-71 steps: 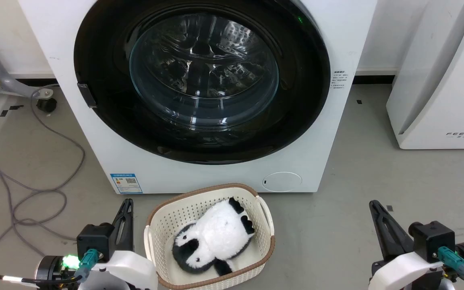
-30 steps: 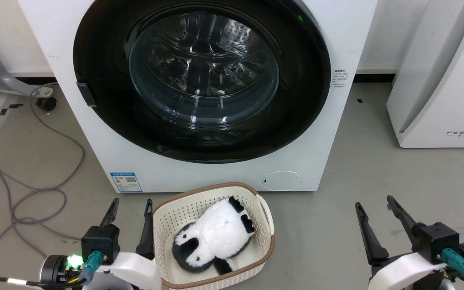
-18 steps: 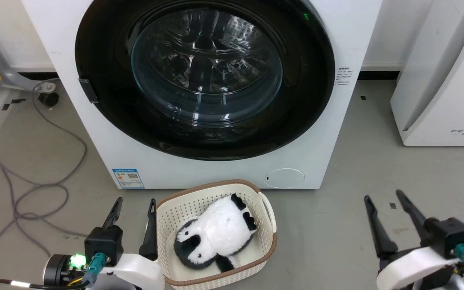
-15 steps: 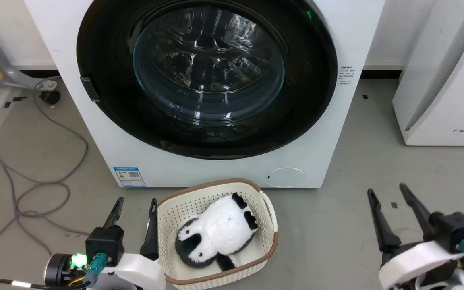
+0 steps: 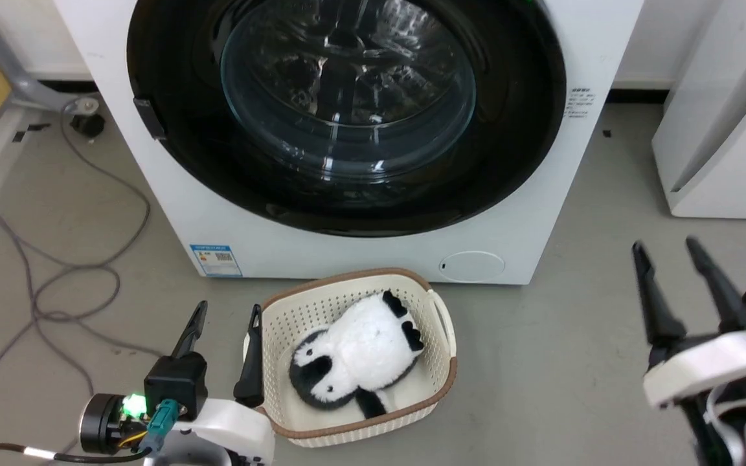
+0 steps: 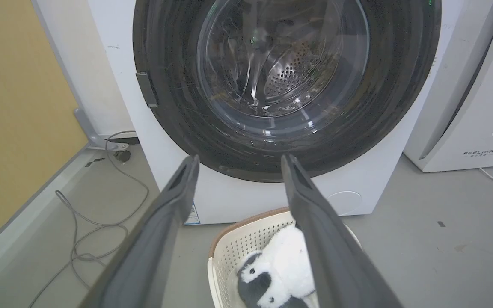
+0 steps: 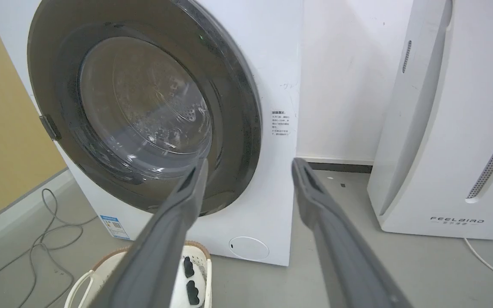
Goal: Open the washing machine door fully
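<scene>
The washing machine door [image 5: 347, 110] lies shut, flush against the front of the washing machine [image 5: 373, 255]. In front of the machine's lower left corner the left gripper [image 5: 229, 307] hovers, fingers spread wide and empty, just beside a cream basket [image 5: 443, 320] holding a panda toy [image 5: 360, 353]. Off the machine's right side the right gripper [image 5: 664, 244] is equally wide and empty

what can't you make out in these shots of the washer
- Head view: the top of the washing machine door is cut off by the upper edge.
- Head view: the right tool is blurred.
- Head view: print on the blue sticker and the side label is too small to read.
- Left wrist view: reflections on the glass bowl obscure the drum.
- Left wrist view: a finger of the left tool covers part of the plush toy.
</scene>
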{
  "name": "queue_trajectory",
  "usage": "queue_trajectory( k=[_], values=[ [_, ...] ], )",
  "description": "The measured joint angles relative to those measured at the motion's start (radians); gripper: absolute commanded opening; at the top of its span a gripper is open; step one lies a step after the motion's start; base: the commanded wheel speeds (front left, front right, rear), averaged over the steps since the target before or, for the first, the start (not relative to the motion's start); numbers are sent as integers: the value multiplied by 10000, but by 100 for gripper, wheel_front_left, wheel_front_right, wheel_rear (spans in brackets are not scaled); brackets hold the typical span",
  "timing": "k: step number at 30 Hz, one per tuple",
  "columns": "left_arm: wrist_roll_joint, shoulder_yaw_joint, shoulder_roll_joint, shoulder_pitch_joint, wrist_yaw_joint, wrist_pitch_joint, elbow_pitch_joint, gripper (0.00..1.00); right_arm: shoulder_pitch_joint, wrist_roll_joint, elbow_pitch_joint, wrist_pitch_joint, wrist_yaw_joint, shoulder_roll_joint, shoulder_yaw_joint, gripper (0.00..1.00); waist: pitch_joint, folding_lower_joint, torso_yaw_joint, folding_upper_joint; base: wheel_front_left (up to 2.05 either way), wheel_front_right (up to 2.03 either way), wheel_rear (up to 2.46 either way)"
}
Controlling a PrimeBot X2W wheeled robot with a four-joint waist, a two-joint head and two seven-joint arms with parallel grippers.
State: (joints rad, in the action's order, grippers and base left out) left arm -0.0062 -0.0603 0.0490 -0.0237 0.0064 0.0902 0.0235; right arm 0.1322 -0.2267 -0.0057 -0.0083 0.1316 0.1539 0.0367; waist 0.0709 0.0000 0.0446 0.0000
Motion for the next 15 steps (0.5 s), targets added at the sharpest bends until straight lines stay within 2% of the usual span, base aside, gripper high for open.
queue_trajectory(
  k=[15],
  values=[
    [-144,-324,0,-331,96,303,-10,100,2033,-1565,623,874,0,378,671,100,774,1,464,0,0,0,0]
  ],
)
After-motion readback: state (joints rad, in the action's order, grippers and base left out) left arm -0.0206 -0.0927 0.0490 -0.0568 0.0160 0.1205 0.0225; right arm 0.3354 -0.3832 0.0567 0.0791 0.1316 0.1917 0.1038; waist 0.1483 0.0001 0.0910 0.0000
